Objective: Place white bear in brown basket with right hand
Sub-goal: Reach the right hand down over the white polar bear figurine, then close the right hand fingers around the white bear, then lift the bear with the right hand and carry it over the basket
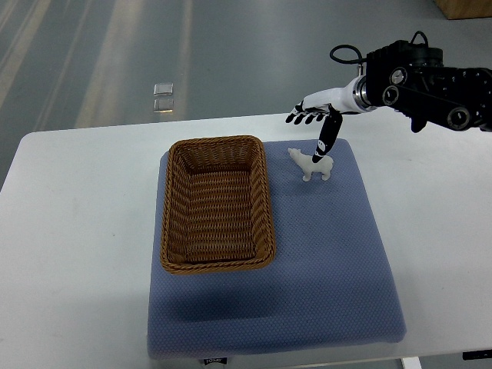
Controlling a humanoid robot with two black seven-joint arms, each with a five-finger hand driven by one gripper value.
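Note:
A small white bear (313,164) stands upright on the blue mat (323,254), just right of the brown wicker basket (218,204). The basket is empty. My right hand (317,123) comes in from the right edge and hovers just above and behind the bear. Its black-tipped fingers (304,117) are spread, and its thumb (327,138) points down at the bear's back. It holds nothing. My left arm does not show.
The mat lies on a white table (77,231). The floor beyond the table's far edge has a small clear object (162,98) on it.

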